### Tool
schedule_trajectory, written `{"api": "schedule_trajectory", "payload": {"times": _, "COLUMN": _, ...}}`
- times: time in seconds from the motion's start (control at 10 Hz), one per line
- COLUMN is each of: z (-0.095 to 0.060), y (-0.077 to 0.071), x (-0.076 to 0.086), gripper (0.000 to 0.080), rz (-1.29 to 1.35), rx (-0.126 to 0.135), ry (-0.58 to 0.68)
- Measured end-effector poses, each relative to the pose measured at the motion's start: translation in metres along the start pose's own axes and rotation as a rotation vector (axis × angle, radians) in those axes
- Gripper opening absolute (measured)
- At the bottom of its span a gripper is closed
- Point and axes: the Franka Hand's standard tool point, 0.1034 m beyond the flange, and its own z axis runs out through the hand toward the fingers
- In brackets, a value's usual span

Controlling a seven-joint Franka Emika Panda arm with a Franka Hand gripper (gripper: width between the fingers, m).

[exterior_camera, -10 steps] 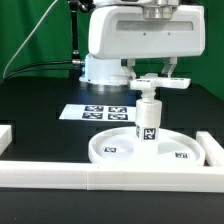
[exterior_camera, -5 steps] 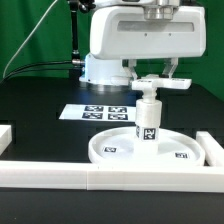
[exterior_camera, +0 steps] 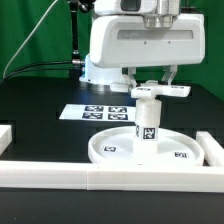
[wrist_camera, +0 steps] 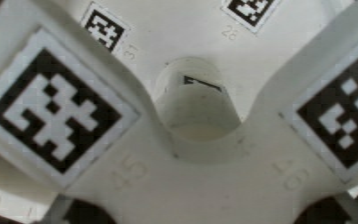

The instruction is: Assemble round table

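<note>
Round disc (exterior_camera: 120,160) lies flat just behind the front rail (exterior_camera: 110,180). Its short leg (exterior_camera: 147,125) stands upright at the centre, long axis vertical. On top, the gripper (exterior_camera: 152,82) pinches the cross-shaped foot (exterior_camera: 175,90). Only the wrist view shows the foot's tagged arms (wrist_camera: 51,100) close up.

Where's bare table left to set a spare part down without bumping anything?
Widest bare table: the exterior view's left, bordered by the marker board, front rail and round disc. Crowded: the disc's middle, where the claw grips the foot over the leg.
</note>
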Motion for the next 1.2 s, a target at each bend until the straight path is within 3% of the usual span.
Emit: {"api": "schedule_trajectory", "payload": {"times": 1.2, "z": 0.0003, "y": 0.0034, "x": 0.0017, "gripper": 0.0448, "rz": 0.005, "rx": -0.009, "ry": 0.017}}
